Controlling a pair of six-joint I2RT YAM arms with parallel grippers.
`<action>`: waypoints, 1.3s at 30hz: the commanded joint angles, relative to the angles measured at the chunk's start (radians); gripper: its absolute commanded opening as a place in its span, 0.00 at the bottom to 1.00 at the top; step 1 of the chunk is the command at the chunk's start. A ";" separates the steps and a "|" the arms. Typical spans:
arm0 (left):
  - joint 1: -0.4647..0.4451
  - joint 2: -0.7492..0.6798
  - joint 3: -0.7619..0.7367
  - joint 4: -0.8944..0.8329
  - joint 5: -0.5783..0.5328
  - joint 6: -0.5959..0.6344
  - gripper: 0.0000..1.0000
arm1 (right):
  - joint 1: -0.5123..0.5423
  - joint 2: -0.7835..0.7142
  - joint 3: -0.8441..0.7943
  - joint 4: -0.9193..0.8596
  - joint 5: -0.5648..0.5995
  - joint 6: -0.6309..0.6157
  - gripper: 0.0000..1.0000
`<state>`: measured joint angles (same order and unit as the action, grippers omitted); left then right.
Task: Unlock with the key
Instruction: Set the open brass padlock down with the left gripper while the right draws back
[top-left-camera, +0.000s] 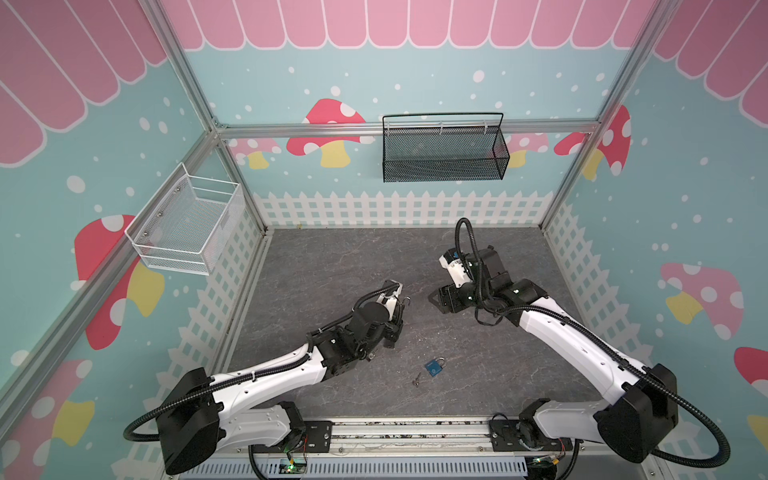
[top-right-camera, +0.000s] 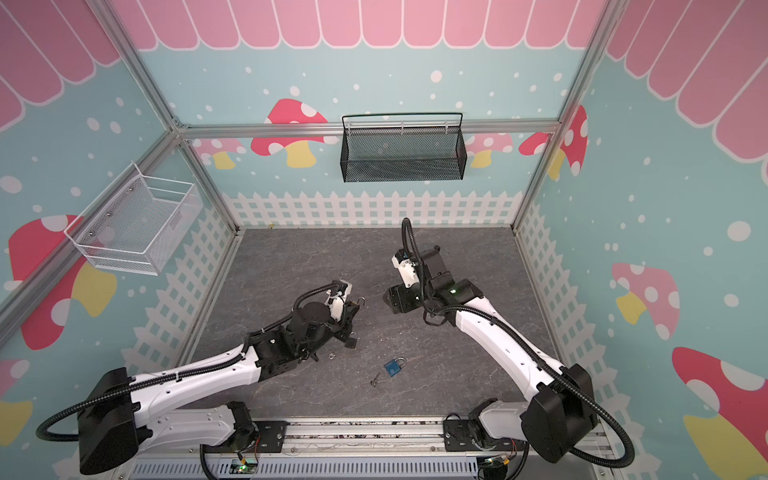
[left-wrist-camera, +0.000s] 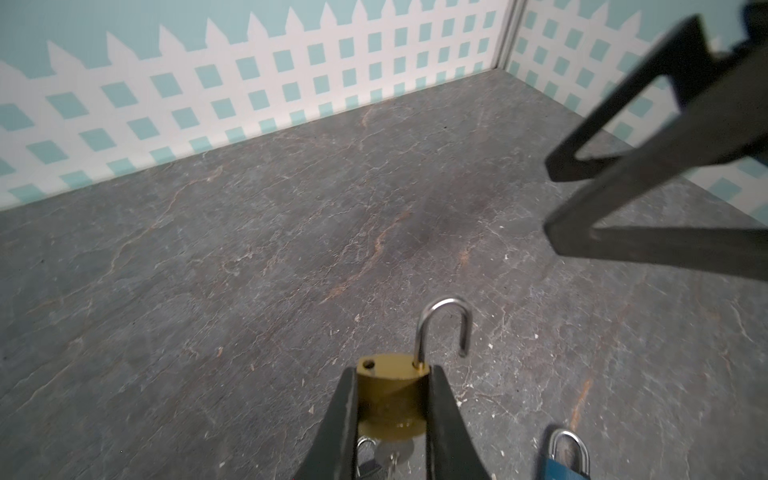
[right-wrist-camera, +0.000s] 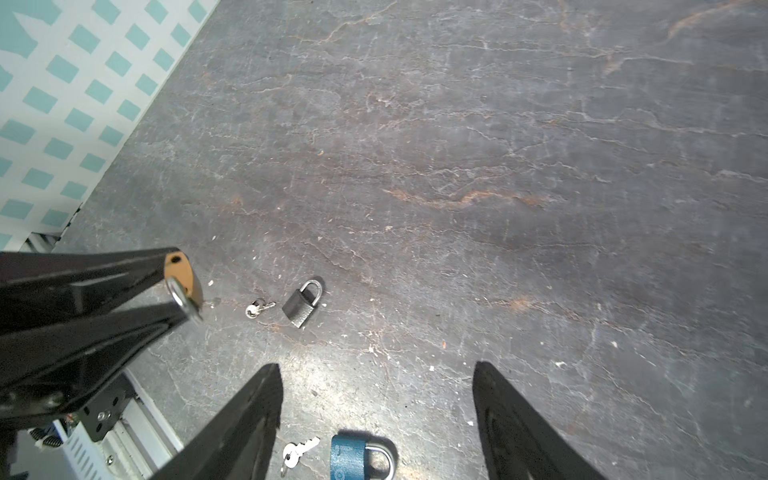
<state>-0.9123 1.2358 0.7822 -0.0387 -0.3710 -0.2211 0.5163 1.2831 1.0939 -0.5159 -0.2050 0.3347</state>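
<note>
Dark grey, stone-veined tabletop (top-left-camera: 332, 266), enclosed by walls printed with mushrooms and a white picket fence. A black mesh basket (top-left-camera: 444, 149) hangs on the back wall and a white mesh basket (top-left-camera: 187, 224) on the side wall.

We take the blue padlock (top-left-camera: 433, 368) as our reference. It lies flat on the tabletop with its shackle closed. Just beside the blue padlock, on the side toward the left arm's base, lies a silver key (top-left-camera: 417, 379).

Well beyond the blue padlock, toward the back wall and on the left arm's side, we see the left gripper (left-wrist-camera: 392, 374). It is drawn in narrow on a brass padlock (left-wrist-camera: 390, 395), with one finger against each end of the body. The padlock's shackle (left-wrist-camera: 444, 324) stands open: one leg is seated in the body and the free end is swung clear of its hole.

Also beyond the blue padlock, but on the right arm's side, the right gripper (right-wrist-camera: 376, 368) is spread wide and holds nothing. Its tips face the left gripper across a gap.

Between the blue padlock and the left arm, a dark grey padlock (right-wrist-camera: 302, 305) and a second small key (right-wrist-camera: 257, 308) lie near each other on the tabletop.
</note>
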 joint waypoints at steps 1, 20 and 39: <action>0.017 0.054 0.079 -0.153 -0.054 -0.152 0.00 | -0.023 -0.052 -0.066 0.090 0.006 0.063 0.75; 0.195 0.439 0.331 -0.493 0.148 -0.450 0.00 | -0.032 -0.219 -0.460 0.375 -0.129 0.236 0.75; 0.317 0.586 0.377 -0.500 0.199 -0.426 0.00 | -0.032 -0.174 -0.513 0.442 -0.178 0.270 0.74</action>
<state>-0.6117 1.8042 1.1233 -0.5316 -0.1814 -0.6479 0.4885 1.1015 0.5888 -0.0963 -0.3691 0.5938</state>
